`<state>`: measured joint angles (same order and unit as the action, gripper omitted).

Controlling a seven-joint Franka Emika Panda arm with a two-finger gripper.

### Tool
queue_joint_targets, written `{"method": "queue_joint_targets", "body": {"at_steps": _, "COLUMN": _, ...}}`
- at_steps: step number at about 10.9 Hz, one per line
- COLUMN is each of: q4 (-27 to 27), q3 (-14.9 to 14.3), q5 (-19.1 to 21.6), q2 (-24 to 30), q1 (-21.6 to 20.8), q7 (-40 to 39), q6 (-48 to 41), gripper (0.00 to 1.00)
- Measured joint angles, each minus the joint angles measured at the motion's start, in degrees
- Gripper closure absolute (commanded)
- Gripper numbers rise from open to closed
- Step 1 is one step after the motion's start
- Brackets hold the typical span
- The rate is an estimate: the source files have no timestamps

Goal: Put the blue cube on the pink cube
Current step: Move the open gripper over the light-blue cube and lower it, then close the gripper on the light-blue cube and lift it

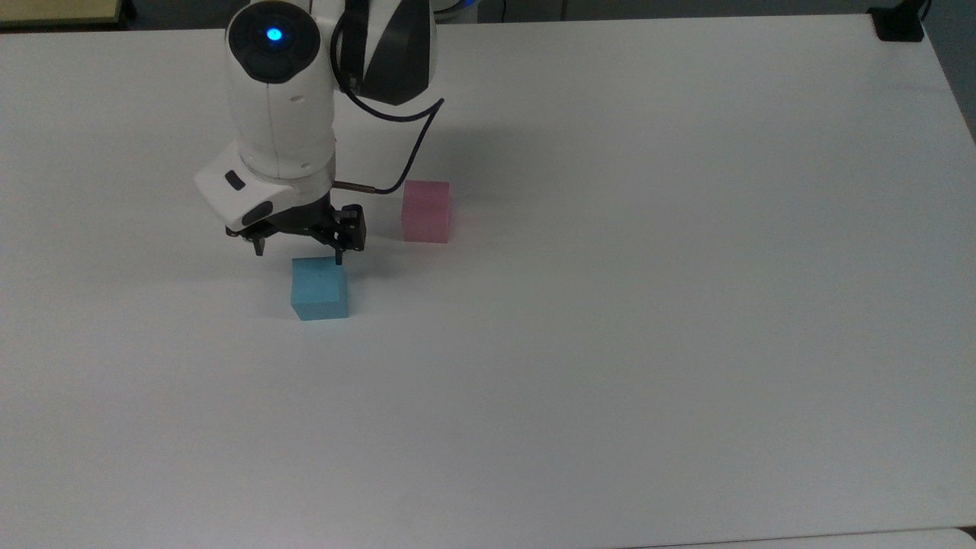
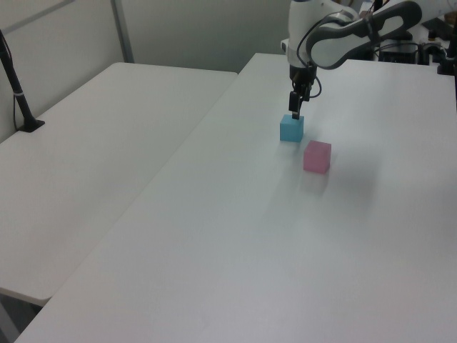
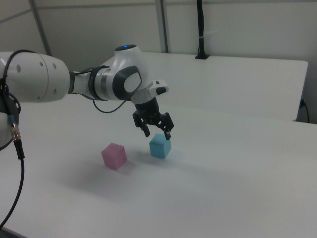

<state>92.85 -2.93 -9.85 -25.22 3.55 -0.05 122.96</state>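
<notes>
Top view: jaws spread wide, empty, one fingertip [image 1: 340, 258] overlapping the blue cube [image 1: 319, 290].

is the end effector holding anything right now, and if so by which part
Nothing is held. The end effector is open and hangs just above the blue cube, which sits on the table. The pink cube stands apart, untouched.
</notes>
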Motion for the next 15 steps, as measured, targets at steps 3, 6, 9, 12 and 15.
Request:
{"method": "queue_joint_targets", "body": {"at_steps": 3, "q4": -0.1, "q3": 1.3, "q5": -0.1, "q2": -2.1, "q1": 0.0, "q7": 4.4, "q6": 2.5, "gripper": 0.08}}
{"method": "queue_joint_targets", "body": {"at_steps": 6, "q4": -0.1, "q3": 1.3, "q5": -2.6, "q2": -4.1, "q1": 0.1, "q7": 6.2, "q6": 6.1, "gripper": 0.43}}
{"method": "queue_joint_targets", "body": {"at_steps": 9, "q4": -0.6, "q3": 1.5, "q5": -3.1, "q2": -4.1, "q1": 0.1, "q7": 6.7, "q6": 6.2, "gripper": 0.62}}
{"method": "queue_joint_targets", "body": {"at_steps": 12, "q4": -2.2, "q3": 2.7, "q5": -1.8, "q2": -0.9, "q1": 0.8, "q7": 8.2, "q6": 4.4, "gripper": 0.63}}
{"method": "queue_joint_targets", "body": {"at_steps": 15, "q4": -1.8, "q3": 4.2, "q5": -1.5, "q2": 6.3, "q1": 0.9, "q7": 7.7, "q6": -5.9, "gripper": 0.63}}
